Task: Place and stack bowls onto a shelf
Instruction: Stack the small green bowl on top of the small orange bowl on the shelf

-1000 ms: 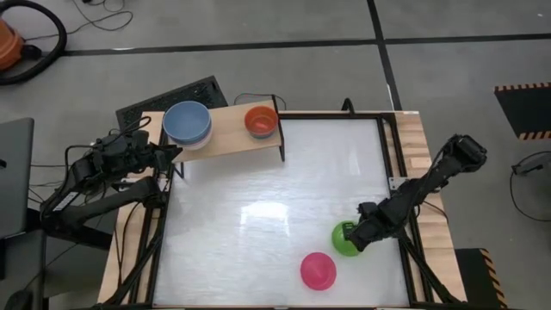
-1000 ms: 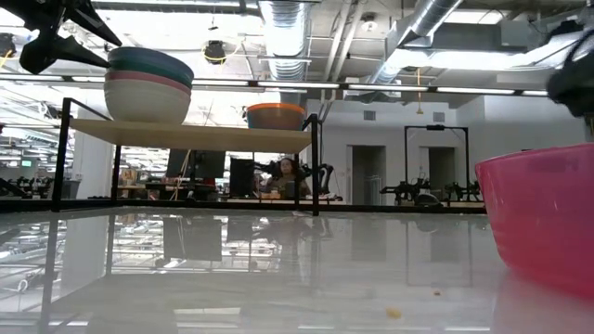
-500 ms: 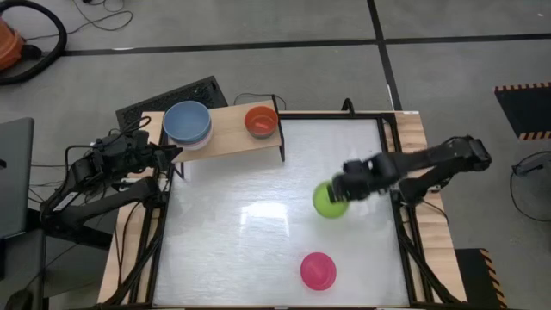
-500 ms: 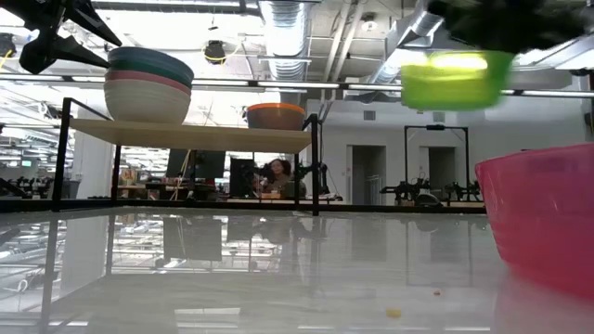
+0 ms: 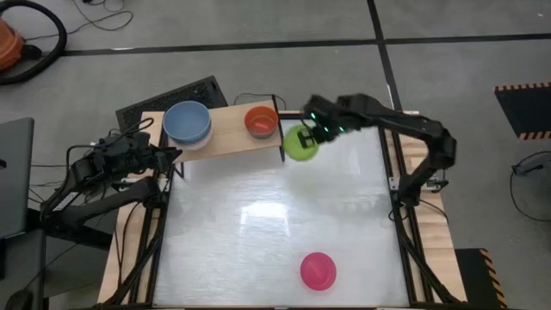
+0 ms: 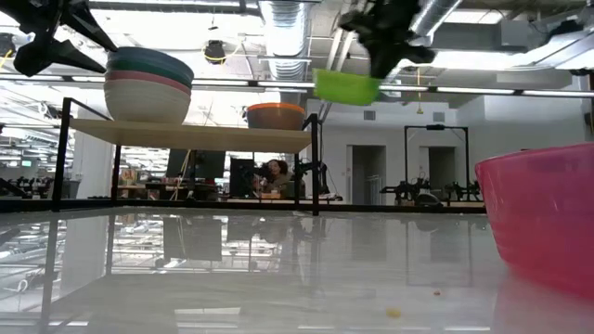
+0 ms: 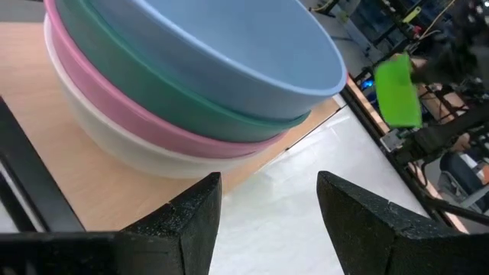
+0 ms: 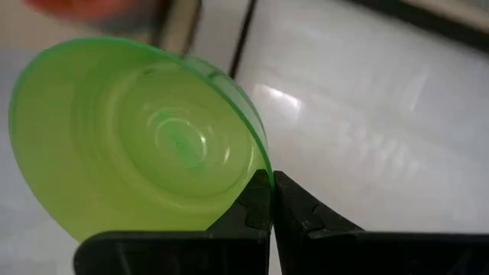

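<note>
At the far left the left gripper waits with its fingers spread and empty, just beside the big stack of white, pink, green and blue bowls at the left end of the shelf. Further along the board sits the red bowl, nested in a grey one seen from the low view. Just right of that, off the shelf's right end and above the table, the right gripper is pinched shut on the rim of the lime bowl, carrying it in the air at about shelf-top height or a little above. To nest it well, I judge the bowl should be kept level and high enough to clear the red rim, centred over the red bowl, then lowered straight down before the fingers part. The magenta bowl lies on the table near the front edge, well apart.
</note>
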Robot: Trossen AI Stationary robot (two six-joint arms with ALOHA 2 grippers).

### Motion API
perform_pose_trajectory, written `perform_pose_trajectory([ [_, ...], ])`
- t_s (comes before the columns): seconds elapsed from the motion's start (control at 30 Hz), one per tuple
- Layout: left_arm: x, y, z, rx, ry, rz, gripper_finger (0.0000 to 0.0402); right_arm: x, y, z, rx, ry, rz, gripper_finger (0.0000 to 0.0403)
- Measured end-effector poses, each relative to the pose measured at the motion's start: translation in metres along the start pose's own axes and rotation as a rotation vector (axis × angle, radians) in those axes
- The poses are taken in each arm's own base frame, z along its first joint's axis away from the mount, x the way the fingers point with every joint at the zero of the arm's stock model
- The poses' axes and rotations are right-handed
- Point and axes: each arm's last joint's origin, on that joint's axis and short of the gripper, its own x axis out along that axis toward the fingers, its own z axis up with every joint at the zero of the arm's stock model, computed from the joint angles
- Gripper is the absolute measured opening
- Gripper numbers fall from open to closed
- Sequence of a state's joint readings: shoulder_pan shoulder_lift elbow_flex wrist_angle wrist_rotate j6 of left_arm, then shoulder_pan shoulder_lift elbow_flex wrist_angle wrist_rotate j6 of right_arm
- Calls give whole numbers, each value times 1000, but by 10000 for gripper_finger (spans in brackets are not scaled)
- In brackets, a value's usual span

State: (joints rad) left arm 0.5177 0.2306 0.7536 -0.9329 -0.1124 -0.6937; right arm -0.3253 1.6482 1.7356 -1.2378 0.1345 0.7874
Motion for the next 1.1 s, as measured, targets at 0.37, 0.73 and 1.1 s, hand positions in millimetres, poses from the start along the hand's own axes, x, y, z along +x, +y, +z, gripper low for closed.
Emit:
perform_pose_trajectory([
  [0.37,0,0,0,-3,1,-2,204,9,28,89,-117,-160,67,23],
  [0.73,0,0,0,-2,5,0,204,50,47,109,-159,-158,148,23],
  [1.1,0,0,0,1,5,1,204,51,47,113,-159,-185,161,64],
])
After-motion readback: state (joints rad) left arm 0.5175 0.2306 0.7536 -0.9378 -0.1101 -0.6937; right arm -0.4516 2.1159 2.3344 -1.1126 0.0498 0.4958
